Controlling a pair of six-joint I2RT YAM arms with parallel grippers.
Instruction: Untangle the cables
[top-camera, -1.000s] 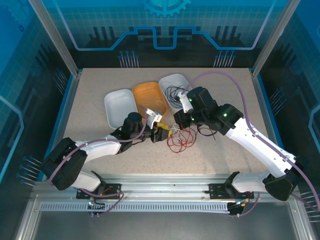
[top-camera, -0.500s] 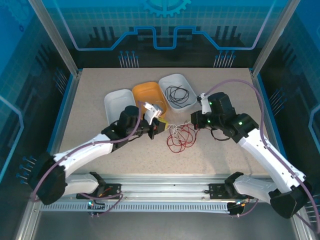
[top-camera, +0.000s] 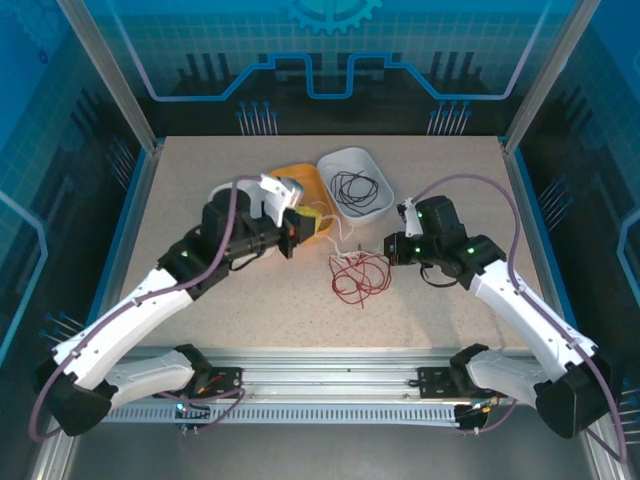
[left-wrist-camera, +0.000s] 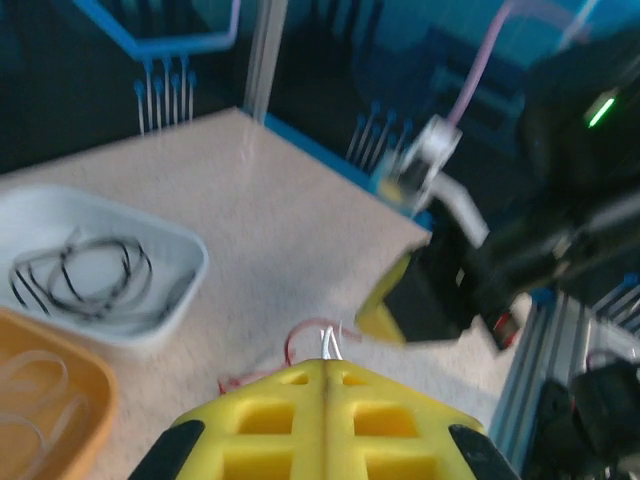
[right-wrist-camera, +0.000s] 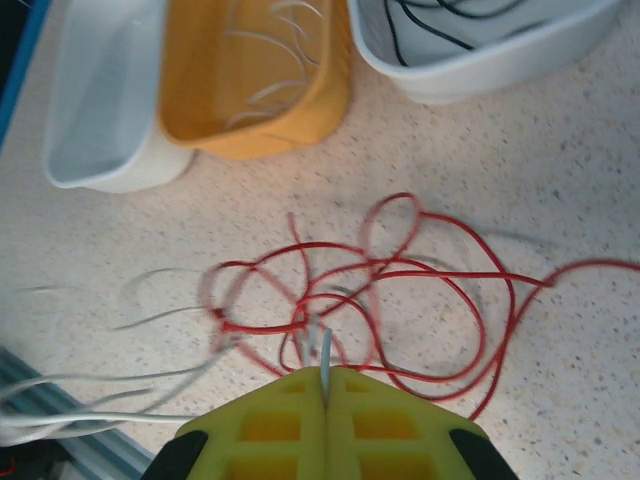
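The red cable (top-camera: 360, 276) lies in loose loops on the table between my two grippers; it shows too as the red cable (right-wrist-camera: 420, 275) and the red cable (left-wrist-camera: 292, 345). My left gripper (top-camera: 312, 232) hangs by the orange tray, its yellow jaws shut on the white cable (left-wrist-camera: 331, 344). My right gripper (top-camera: 390, 250) is shut on the same white cable (right-wrist-camera: 324, 352), just right of the red loops. A thin stretch of white cable (top-camera: 346, 255) runs between them. The black cable (top-camera: 352, 186) sits coiled in the rear white tray (top-camera: 378, 207).
The orange tray (top-camera: 310, 180) holds pale wire loops. A white tray (top-camera: 218, 200) stands left of it, partly under my left arm. The three trays (right-wrist-camera: 250, 130) line the far side of the red loops. Bare table lies in front.
My left gripper shut on the white cable and rose back toward the orange tray. The right arm drew right. The white cable now stretches out of the red loops.
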